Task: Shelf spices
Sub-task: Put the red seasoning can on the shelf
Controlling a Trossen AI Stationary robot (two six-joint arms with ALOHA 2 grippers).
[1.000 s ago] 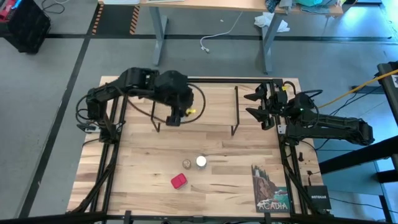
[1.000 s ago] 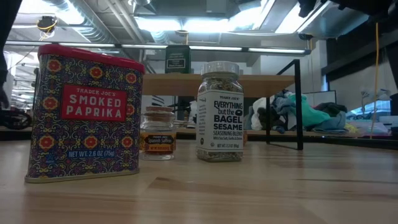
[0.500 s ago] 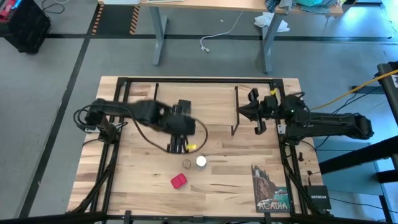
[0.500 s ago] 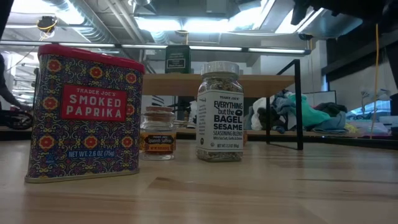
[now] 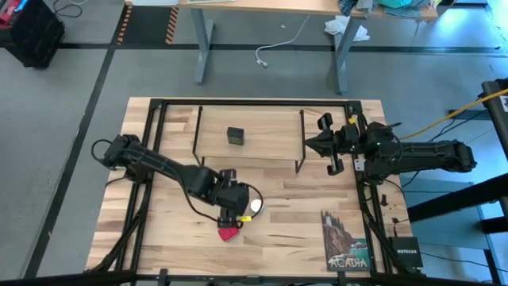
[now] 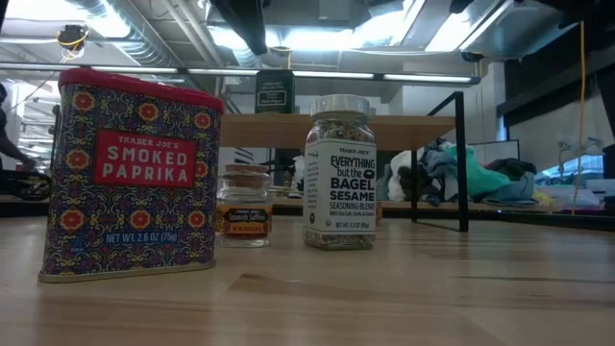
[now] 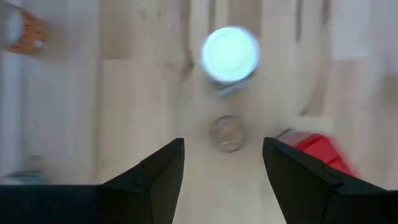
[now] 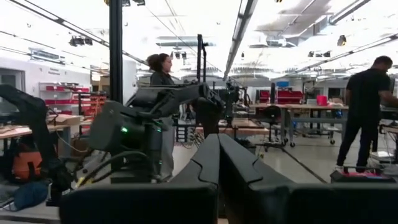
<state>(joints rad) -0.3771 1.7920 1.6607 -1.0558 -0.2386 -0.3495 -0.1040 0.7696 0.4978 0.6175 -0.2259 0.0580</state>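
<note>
Big change from a second ago: no more hanging over the shelf (image 5: pixel 270 127) with the left arm, swung down to about 6 o'clock of it instead. Left the dark tin (image 5: pixel 235 136) behind on the plank, sitting alone near the middle, touching nothing else. So, going by that, one down and three to go.

Now hovering with the left jaws half open over the cluster on the surface (image 5: pixel 309 199). Lined up dead centre on the little cork-topped jar (image 7: pixel 226 133), with the white-capped jar (image 7: pixel 230 54) just past it and the red tin (image 7: pixel 317 146) off to one side. Nothing pinched yet.

Over at 3 o'clock of the shelf, snapped the right jaws from wide to pressed together, gripping nothing, just waiting there.

Probably going for the little jar next.
</note>
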